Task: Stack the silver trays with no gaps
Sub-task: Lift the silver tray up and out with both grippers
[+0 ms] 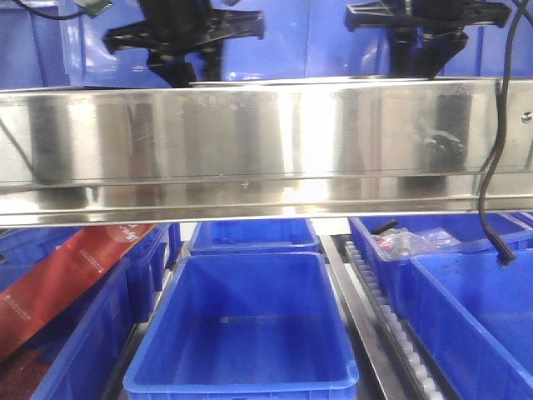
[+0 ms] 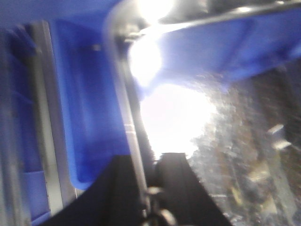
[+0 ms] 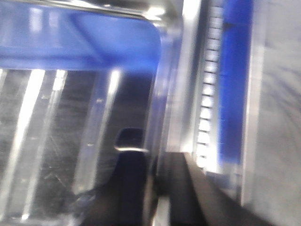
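The beam (image 1: 250,150) blocks most of my front view. The bin (image 1: 241,333) sits below it. The tray (image 3: 56,132) shows just above the beam, long axis running side to side between the arms. The left gripper (image 2: 146,188) appears clamped over its left rim and the right gripper (image 3: 157,188) over its right rim. Neither arm is nearer, so lift it level. I cannot see a second tray.

A steel shelf beam (image 1: 250,150) spans above blue bins (image 1: 241,333), a red carton (image 1: 67,267) and a roller track (image 1: 391,325).
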